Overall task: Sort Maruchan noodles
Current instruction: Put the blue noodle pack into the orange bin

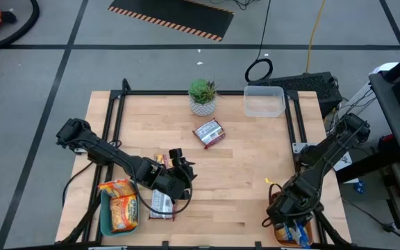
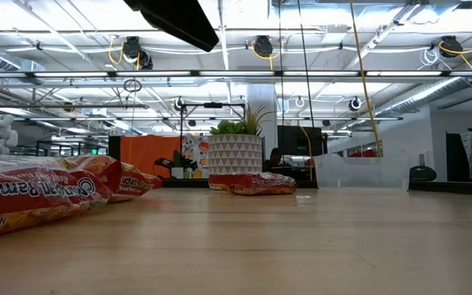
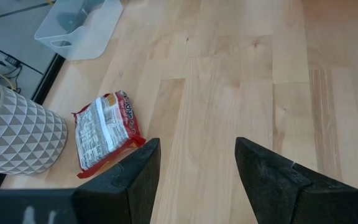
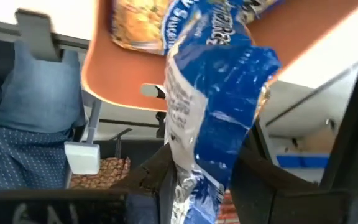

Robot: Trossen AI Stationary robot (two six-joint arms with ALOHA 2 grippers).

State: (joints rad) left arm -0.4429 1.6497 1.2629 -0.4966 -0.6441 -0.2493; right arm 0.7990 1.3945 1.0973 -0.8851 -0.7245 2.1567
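My left gripper [image 1: 181, 165] is open and empty, well above the table, just left of its middle. A dark red noodle packet [image 1: 208, 132] lies flat on the table beyond it, next to the plant pot, and shows in the left wrist view [image 3: 106, 132]. Another dark red packet [image 1: 161, 202] lies under my left arm. Orange packets [image 1: 120, 206] lie in the teal tray [image 1: 104, 221]. My right gripper [image 1: 292, 223] is at the table's near right corner, over the orange tray [image 1: 283, 237], shut on a blue-white packet [image 4: 213, 106]. My right gripper pinches the blue-white packet between its two fingers [image 4: 263, 180], on the packet's end part [image 4: 197, 177]. The fingers point down toward the orange tray [image 4: 104, 74]. The crumpled packet reaches out past the fingertips toward the tray; I cannot tell whether its far end touches the tray.
A potted plant [image 1: 203, 96] and a clear plastic tub [image 1: 264, 101] stand at the table's far edge. A yellow-and-blue packet [image 4: 138, 22] lies in the orange tray. Bare wood lies between the two arms [image 1: 242, 180]. Cables and a dark box sit beyond the far right corner.
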